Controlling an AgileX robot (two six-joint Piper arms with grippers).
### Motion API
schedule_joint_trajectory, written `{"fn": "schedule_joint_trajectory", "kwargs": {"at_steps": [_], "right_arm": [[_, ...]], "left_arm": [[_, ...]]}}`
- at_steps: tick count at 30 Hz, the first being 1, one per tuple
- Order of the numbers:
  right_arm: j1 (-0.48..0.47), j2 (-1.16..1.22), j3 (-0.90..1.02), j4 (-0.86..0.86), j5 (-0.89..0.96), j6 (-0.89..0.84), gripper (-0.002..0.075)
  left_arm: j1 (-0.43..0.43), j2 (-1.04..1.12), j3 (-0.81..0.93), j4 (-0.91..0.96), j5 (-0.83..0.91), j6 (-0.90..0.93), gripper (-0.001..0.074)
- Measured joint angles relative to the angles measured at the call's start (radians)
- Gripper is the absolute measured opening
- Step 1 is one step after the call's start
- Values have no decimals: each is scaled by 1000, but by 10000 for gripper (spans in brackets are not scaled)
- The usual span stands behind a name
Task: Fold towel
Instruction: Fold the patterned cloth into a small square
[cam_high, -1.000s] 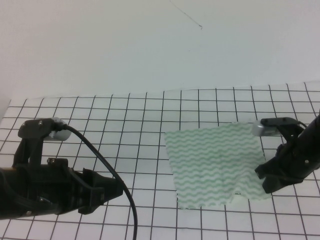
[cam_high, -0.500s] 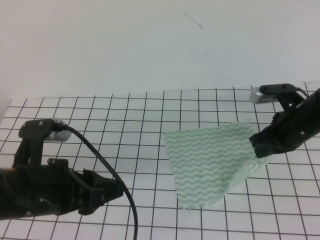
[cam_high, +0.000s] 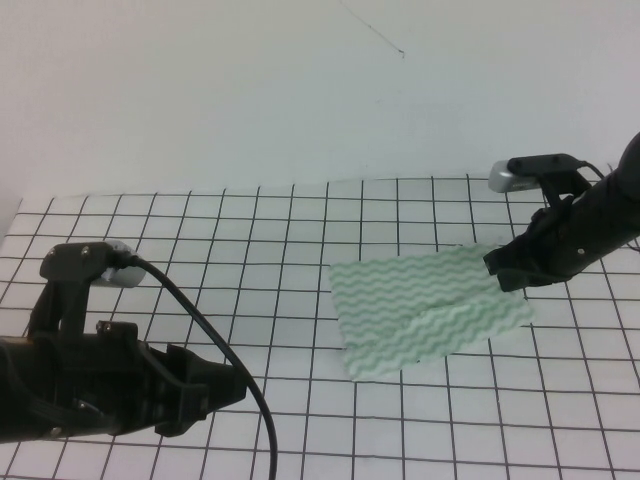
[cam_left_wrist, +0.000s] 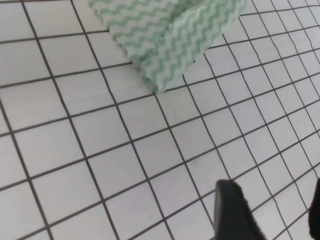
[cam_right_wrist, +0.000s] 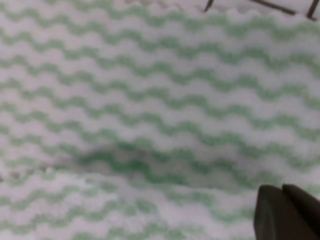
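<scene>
Nearest you, your left arm lies low along the near left of the table (cam_high: 300, 250), stretched almost level and pointing toward the table's middle. The left end effector (cam_high: 232, 385) hovers above the grid squares with its jaws spread wide and nothing between them. In the left wrist view one dark finger (cam_left_wrist: 232, 212) stands near the middle and the other just shows at the picture's edge, with bare table between them. A black cable (cam_high: 215, 335) loops from the top of that arm, over its forearm and down off the near edge. This end effector is well apart from the towel.

Farther in, the towel (cam_high: 425, 310) lies on the right half of the table. It is white with green wavy stripes and is doubled over on itself, with a soft crease running across it from its near left side toward its far right corner. Its near left corner rests flat on the grid. The left wrist view shows that same corner as two layers, one lying on the other.

At the towel's far right corner you have the right end effector (cam_high: 503, 272). Your right arm comes in from the right edge and slopes down and leftward to that corner, its wrist raised above the cloth. The jaws are pressed together, pinching the towel's upper layer at that corner. The right wrist view shows the closed fingertips low over striped cloth that fills nearly the whole picture.

Behind the table stands a plain white wall (cam_high: 300, 90)
</scene>
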Motion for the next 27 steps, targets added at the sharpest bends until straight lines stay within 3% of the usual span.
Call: {"fn": "schedule_joint_trajectory", "kwargs": {"at_steps": [18,24,27], "right_arm": [[-10,24,-22,-63,-29,15,10],[-10,1,-26,-133,-12,35,220],[-10,-36,-50,-142,-22,28,288]], "left_arm": [[0,0,0,0,0,1,310],[0,0,0,0,-20,1,310],[0,0,0,0,-23,1,310]]}}
